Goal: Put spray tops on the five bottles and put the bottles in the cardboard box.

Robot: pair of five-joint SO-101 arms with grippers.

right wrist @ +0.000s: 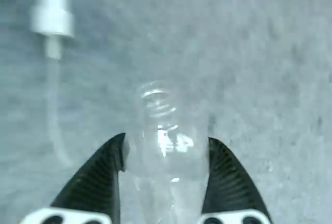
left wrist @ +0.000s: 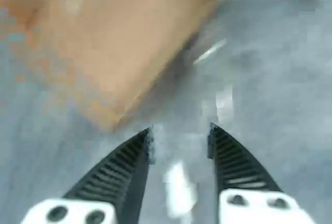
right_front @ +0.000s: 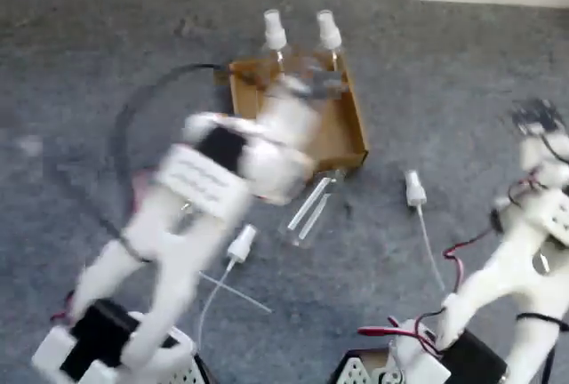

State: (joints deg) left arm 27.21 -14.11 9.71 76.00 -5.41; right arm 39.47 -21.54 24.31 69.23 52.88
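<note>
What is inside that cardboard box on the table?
Two bottles with white spray tops sit at the cardboard box's far end, tops poking past the rim. Bare brown floor shows along one side. The left arm covers the rest, so anything there is hidden.

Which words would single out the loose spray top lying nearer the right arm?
Find the cardboard box mid-table. Off its near right corner, toward the right arm, lies a white spray top, thin tube attached. The other loose spray top lies beside the left arm; two more cap standing bottles at the box's far edge.
</note>
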